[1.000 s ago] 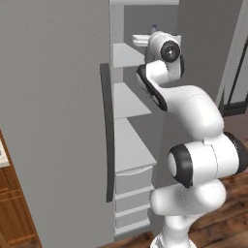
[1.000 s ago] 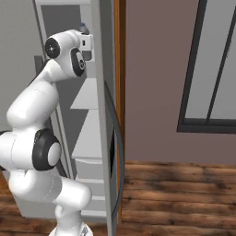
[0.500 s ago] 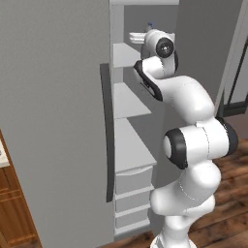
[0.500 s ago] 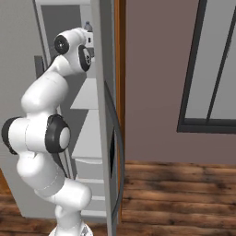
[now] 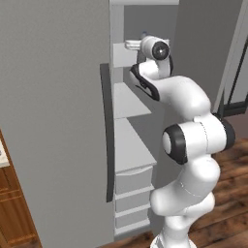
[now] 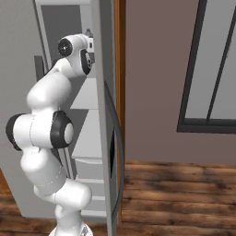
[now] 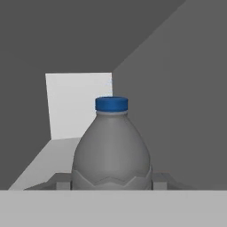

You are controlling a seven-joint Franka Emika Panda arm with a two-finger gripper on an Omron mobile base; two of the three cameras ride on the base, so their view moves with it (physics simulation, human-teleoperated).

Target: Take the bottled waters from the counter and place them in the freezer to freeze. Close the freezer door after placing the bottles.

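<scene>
Bottle [image 7: 111,153] sits upright between my fingertips, inside the freezer [image 5: 127,104], blue cap [image 7: 111,103] above them | gripper [image 7: 111,182] clamped on its lower body | handling: looks light, smooth plastic, likely slippery, thin walls may flex | best hold: low on the wide body, squeeze gently

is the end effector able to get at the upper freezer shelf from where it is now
Probably yes: the end effector, shut on the grey-blue plastic water bottle, is already inside the open freezer above a white shelf, nothing blocking.
</scene>
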